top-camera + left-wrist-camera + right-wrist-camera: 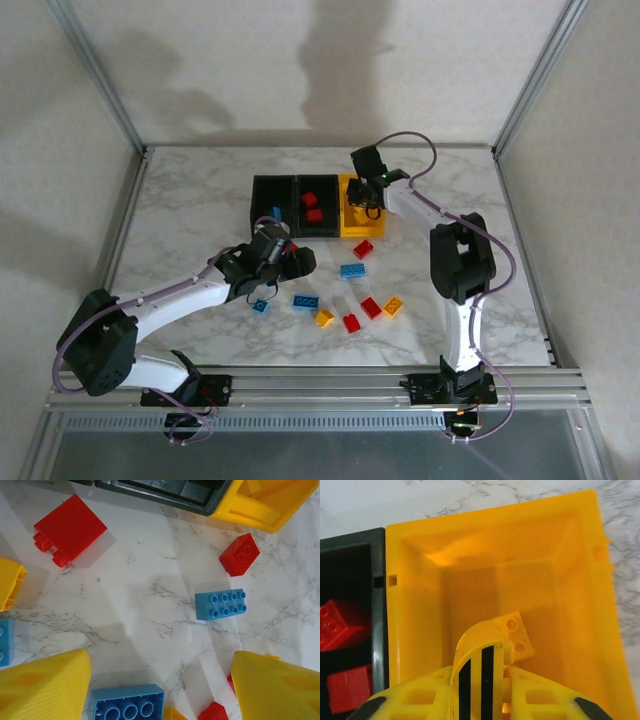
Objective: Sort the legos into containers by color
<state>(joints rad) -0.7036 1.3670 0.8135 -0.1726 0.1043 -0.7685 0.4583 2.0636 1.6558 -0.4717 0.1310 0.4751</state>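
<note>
Right claw (pixel 482 685) grips yellow lego (pixel 475 650) in yellow bin (pixel 415 605); black bin (pixel 379 630): two red legos (pixel 337 622); left claw (pixel 160 680) wide.

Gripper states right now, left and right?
Left gripper: open, holding nothing.
Right gripper: closed on a yellow lego, over the yellow bin.

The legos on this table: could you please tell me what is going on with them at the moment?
Two arms are sorting them by colour. The right gripper, shut on a yellow lego, reaches into the yellow bin. The left gripper hovers open above the loose legos on the table, with a blue brick just below it. Two red legos lie in the middle black bin and a blue one in the left black bin.
</note>
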